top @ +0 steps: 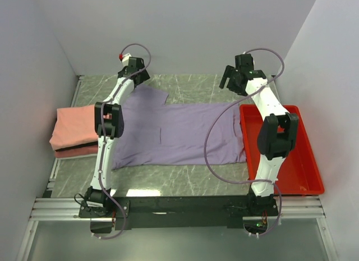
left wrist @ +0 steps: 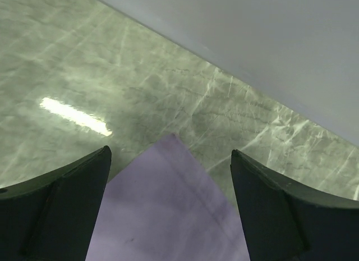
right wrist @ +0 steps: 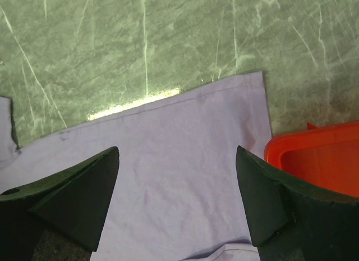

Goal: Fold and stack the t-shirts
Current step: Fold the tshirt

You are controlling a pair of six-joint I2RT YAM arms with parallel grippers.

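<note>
Wrist cams catch up close what the overhead also shows: left gripper (left wrist: 171,160) spread wide over a corner of the lavender shirt (left wrist: 168,210), right gripper (right wrist: 176,160) spread, holding nothing, above its edge beside the red tray (right wrist: 320,160). Only the overhead shows the shirt flat mid-table, with the pink folded stack (top: 76,126) at its left.

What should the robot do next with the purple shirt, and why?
Probably lower both open grippers to pinch the purple shirt along its far edge: it lies flat, its near side already folded in; the left gripper hangs over a sleeve corner, the right gripper over the corner beside the red tray.
</note>
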